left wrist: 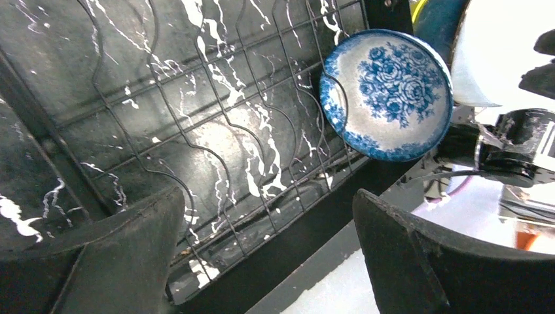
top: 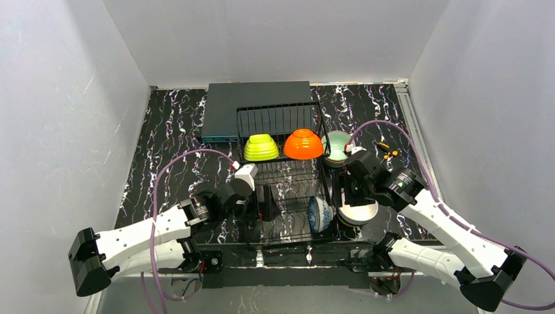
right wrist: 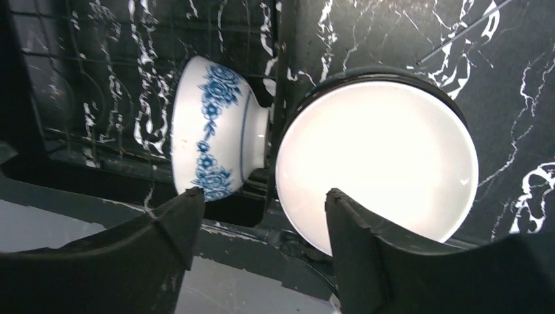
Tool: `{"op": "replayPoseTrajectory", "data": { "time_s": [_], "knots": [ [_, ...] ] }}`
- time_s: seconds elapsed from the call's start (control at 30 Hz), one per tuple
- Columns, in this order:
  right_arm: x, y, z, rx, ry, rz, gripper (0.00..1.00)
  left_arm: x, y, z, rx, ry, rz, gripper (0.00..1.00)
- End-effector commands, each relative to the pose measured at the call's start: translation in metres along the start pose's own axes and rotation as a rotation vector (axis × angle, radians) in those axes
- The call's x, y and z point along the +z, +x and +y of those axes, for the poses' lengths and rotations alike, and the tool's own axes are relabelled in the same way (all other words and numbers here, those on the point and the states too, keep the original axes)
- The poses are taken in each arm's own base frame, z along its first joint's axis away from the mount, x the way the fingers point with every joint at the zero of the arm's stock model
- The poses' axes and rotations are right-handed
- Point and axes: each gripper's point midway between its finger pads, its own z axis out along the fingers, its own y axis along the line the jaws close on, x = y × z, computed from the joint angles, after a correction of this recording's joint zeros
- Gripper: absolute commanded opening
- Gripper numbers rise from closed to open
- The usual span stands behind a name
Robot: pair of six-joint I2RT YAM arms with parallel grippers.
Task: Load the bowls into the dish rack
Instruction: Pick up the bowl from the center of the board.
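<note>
Three bowls are sitting in the dish rack; right gripper, jaws spread, is straddling the white bowl at its rim, seemingly to pinch it, left gripper idling wide.

Both arms reach fwd, L end effector & R end effector angled down, jaws apart.

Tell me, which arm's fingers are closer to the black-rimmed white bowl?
Right. The right fingers hover over the white bowl; the left fingers are across the dish rack.
</note>
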Motion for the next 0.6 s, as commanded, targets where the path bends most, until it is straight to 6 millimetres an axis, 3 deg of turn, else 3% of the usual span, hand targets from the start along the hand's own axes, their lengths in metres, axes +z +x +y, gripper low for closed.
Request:
{"op": "replayPoseTrajectory", "data": {
  "time_s": [0.0, 0.33, 0.57],
  "knots": [
    [0.002, 0.016, -0.013, -0.054, 0.058, 0.082, 0.72, 0.005, 0.002, -0.001, -0.102, 0.033, 0.024, 0.98],
    [0.010, 0.042, -0.032, -0.153, 0.109, 0.198, 0.57, -0.008, -0.018, 0.007, -0.244, 0.038, -0.095, 0.98],
    [0.011, 0.041, -0.036, -0.183, 0.103, 0.162, 0.52, -0.004, -0.026, -0.002, -0.295, 0.055, -0.105, 0.98]
  ]
}}
